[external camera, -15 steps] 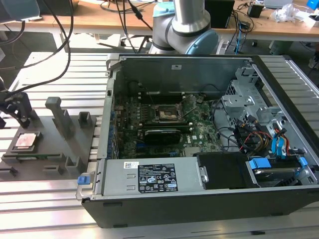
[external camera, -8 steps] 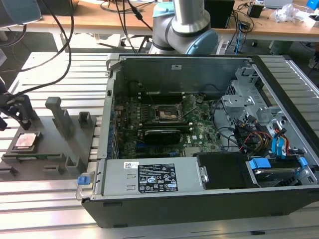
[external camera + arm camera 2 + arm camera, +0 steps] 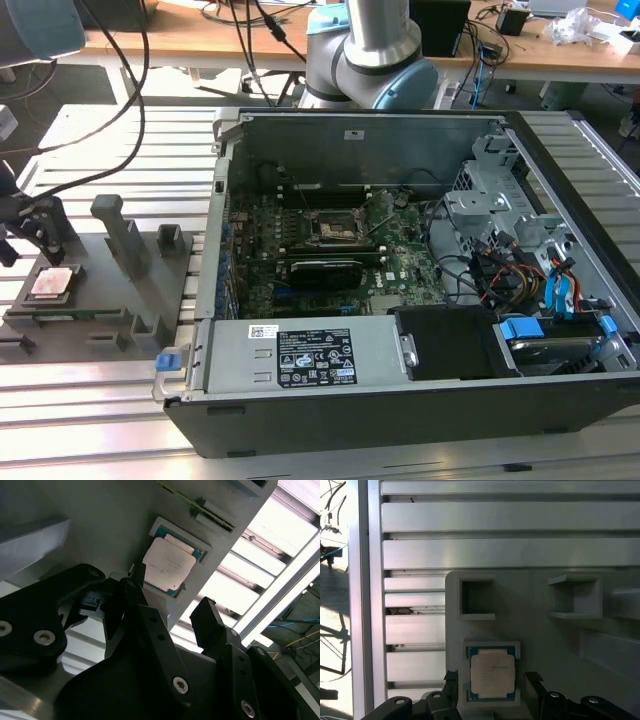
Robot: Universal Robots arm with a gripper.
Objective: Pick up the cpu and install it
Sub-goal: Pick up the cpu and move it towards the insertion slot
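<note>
Cpu [image 3: 492,667] lies flat in recess of grey fixture tray [image 3: 545,645] on slatted counter [image 3: 100,400], beside computer case [image 3: 400,425]. Gripper [image 3: 492,677] over it, fingers [image 3: 451,682] spread, flanking opposite edges, holding nothing. Likely light, rigid, slick-topped, fragile underneath; thin side edges look best hold.

Robotics lab or electronics workshop, by the look of it.
An open computer case [image 3: 400,420] and a grey fixture tray [image 3: 100,300] sit on a slotted aluminium tabletop [image 3: 130,140] before a robot arm [image 3: 372,55]; behind it, wooden desks [image 3: 180,45] carry loose cables [image 3: 232,12] and what may be electronics gear.
</note>
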